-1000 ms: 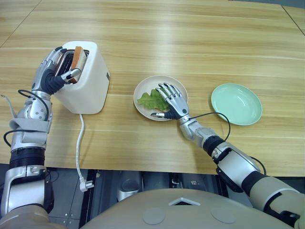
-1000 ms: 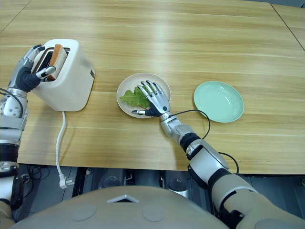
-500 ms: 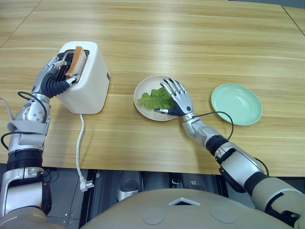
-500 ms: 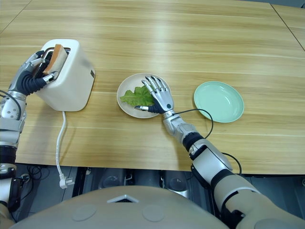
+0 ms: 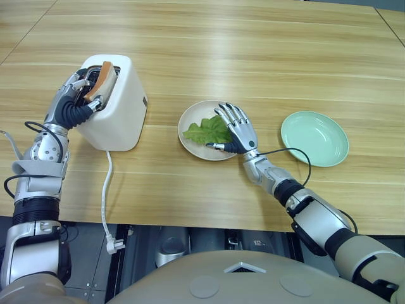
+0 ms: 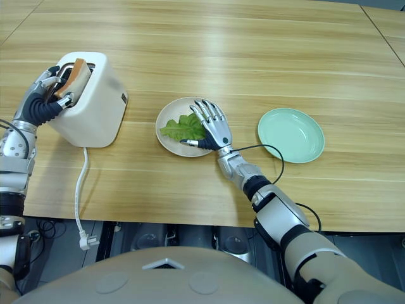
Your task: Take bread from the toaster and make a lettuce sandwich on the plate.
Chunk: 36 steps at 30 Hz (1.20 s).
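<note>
Evidently midway: in the left eye view the left hand (image 5: 76, 104) was curled onto the browned bread slice (image 5: 106, 71), not yet out of the white boxy toaster (image 5: 123, 107). In the right eye view the right hand (image 6: 214, 126) hovered spread, gripping nothing, over the green lettuce leaf (image 6: 177, 128) on the round beige plate (image 6: 174, 147). It probably blocked the bread's landing spot. A mint-green plate (image 6: 291, 136) sat nearby.
</note>
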Available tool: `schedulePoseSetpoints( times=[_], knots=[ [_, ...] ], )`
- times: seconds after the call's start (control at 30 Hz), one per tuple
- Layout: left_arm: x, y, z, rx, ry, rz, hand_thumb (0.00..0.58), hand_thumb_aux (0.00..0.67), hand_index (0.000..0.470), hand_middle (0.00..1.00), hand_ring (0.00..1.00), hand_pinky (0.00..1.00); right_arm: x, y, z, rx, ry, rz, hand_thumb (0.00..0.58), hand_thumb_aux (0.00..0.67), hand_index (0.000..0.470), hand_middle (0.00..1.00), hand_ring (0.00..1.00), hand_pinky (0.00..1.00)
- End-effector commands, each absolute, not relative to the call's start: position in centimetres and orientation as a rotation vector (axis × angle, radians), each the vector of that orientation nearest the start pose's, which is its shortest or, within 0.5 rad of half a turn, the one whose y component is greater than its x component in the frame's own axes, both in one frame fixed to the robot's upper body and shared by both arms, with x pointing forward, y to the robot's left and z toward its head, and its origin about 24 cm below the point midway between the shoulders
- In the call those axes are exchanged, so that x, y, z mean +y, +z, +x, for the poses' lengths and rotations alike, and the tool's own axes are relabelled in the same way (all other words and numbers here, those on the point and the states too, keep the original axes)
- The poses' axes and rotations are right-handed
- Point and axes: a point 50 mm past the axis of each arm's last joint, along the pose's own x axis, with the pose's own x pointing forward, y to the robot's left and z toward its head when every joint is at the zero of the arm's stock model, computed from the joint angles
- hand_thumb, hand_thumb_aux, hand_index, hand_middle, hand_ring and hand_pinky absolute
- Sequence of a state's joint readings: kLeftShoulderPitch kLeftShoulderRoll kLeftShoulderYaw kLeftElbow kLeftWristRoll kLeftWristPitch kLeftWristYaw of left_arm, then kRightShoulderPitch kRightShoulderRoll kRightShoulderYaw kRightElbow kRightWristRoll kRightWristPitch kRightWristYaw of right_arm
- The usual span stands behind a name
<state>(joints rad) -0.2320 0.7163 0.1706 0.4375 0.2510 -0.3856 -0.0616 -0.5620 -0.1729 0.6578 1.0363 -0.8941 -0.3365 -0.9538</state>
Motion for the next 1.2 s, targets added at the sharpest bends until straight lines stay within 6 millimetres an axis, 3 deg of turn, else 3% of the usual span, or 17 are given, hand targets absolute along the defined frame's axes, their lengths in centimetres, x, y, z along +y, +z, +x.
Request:
schedulePoseSetpoints(
  times=[0.03,0.3,0.37,0.4,0.43,0.47,1.2],
  knots=[
    [31.8,13.1,28.6,-0.229,0.102,0.838,0.580,0.670,0.460,0.00,0.00,0.00,-8.6,-0.3,29.5,-0.593,0.133,-1.162,0.000,0.000,0.000,0.00,0.00,0.00],
    [31.9,15.7,29.1,-0.368,0.183,0.775,0.580,0.670,0.460,0.00,0.00,0.00,-8.5,-0.3,29.4,-0.594,0.139,-1.151,0.000,0.000,0.000,0.00,0.00,0.00],
    [31.8,16.0,29.2,-0.384,0.192,0.771,0.580,0.670,0.460,0.16,0.16,0.16,-8.4,-0.2,29.4,-0.596,0.137,-1.147,0.000,0.000,0.000,0.00,0.00,0.00],
    [31.8,16.1,29.2,-0.395,0.197,0.768,0.580,0.670,0.460,0.16,0.16,0.16,-8.4,-0.2,29.4,-0.598,0.136,-1.145,0.000,0.000,0.000,0.00,0.00,0.00],
    [31.8,16.2,29.2,-0.404,0.200,0.765,0.580,0.670,0.460,0.91,0.91,0.91,-8.4,-0.1,29.4,-0.600,0.134,-1.143,0.000,0.000,0.000,0.00,0.00,0.00],
    [31.7,16.3,29.3,-0.412,0.201,0.759,0.580,0.670,0.460,1.00,1.00,1.00,-8.4,-0.1,29.4,-0.603,0.132,-1.140,0.000,0.000,0.000,0.00,0.00,0.00],
    [30.9,19.1,29.8,-0.573,0.240,0.605,0.580,0.670,0.460,1.00,1.00,1.00,-9.9,1.4,29.8,-0.622,0.050,-1.096,0.000,0.000,0.000,0.00,0.00,0.00]
  ],
)
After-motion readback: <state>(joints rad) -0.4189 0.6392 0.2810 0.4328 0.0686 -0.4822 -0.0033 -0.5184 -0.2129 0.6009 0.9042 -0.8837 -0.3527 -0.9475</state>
